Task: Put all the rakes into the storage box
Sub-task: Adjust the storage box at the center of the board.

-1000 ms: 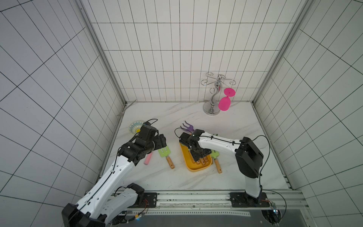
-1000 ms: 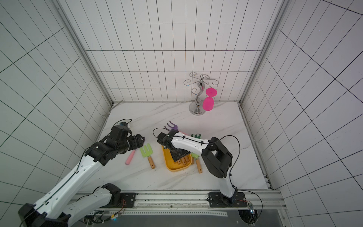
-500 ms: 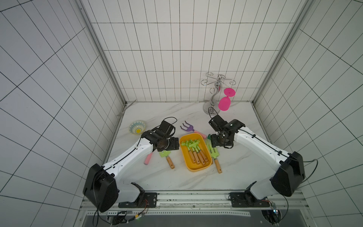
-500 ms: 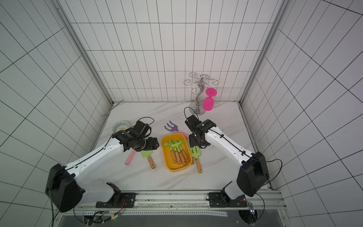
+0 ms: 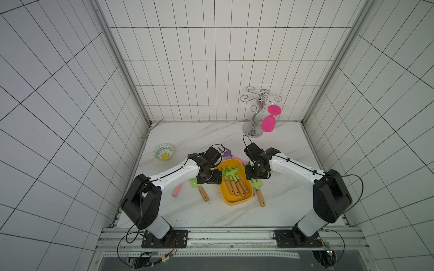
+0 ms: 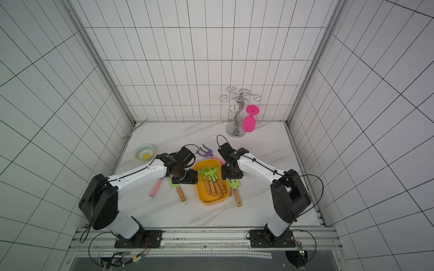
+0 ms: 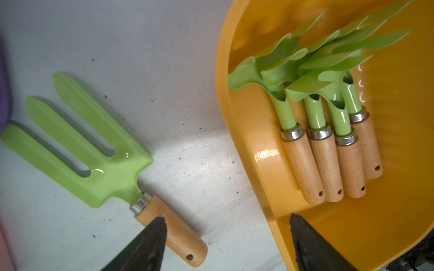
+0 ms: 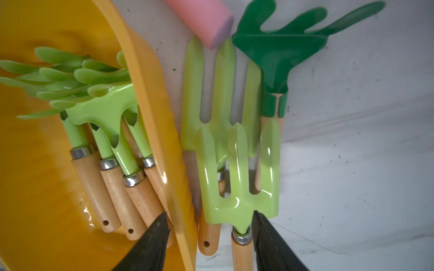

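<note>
The yellow-orange storage box holds several light green rakes with wooden handles. A dark green rake lies on the table outside the box's right wall, hidden under my right arm in both top views. A purple rake lies behind the box. My left gripper is open and straddles the box's left wall. My right gripper is open across the right wall, with one finger well above a fork's neck.
Flat light green forks lie on both sides of the box: one on the left, two stacked on the right. A pink stick, a patterned bowl and a glass rack with a pink glass stand around.
Both grippers have moved in toward the box's side walls since half a second ago. The right jaws have narrowed. The tools have not moved.
</note>
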